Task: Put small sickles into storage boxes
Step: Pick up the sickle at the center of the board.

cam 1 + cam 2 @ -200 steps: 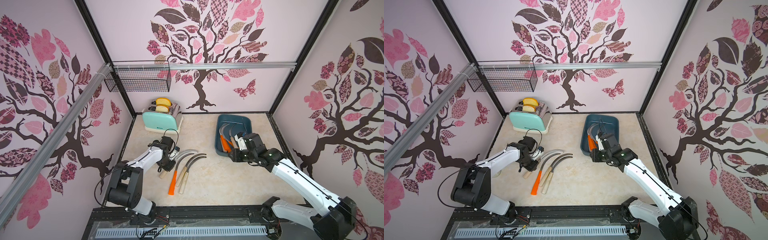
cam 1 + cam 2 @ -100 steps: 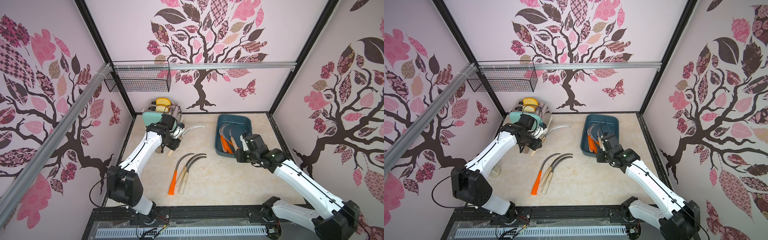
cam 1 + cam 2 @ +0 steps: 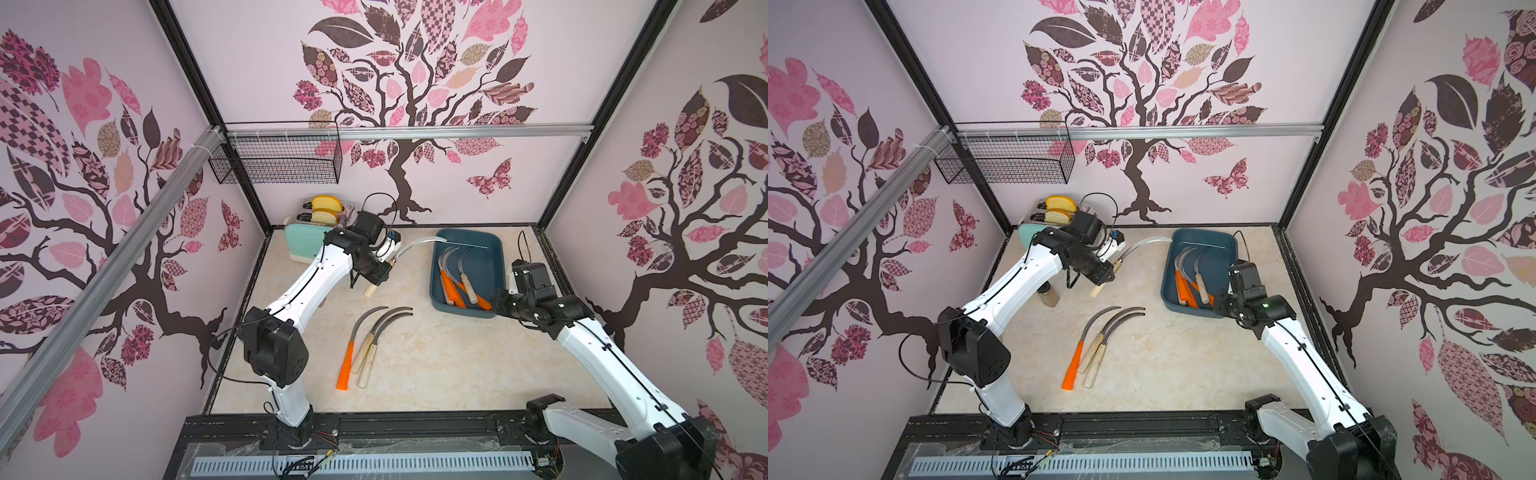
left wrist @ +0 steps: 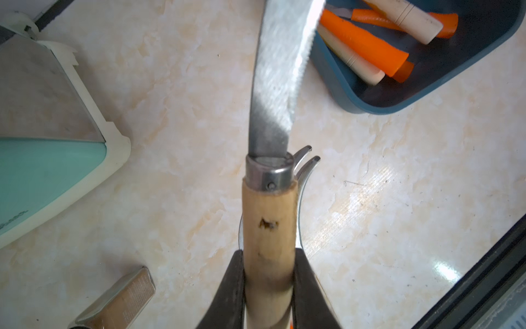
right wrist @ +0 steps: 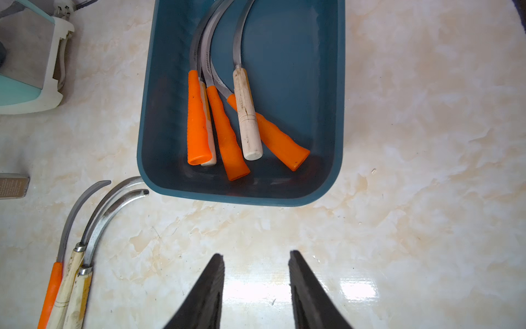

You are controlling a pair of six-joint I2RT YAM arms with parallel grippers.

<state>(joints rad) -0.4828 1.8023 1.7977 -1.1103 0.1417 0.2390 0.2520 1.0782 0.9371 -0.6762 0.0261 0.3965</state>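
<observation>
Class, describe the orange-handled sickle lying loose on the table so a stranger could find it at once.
Start at the marble-patterned table, nearer the robot than the dark teal tray. There three sickles lie bunched side by side. Yours is the orange-handled sickle, outermost on the left arm's side; its two neighbours have pale wooden handles.

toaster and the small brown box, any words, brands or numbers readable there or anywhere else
No text reads clearly.
toaster: dark brand mark on its teal side, blurred and cut off, unreadable.
small brown box: fine print, too small to read.
sickles and tray: no markings visible.
</observation>
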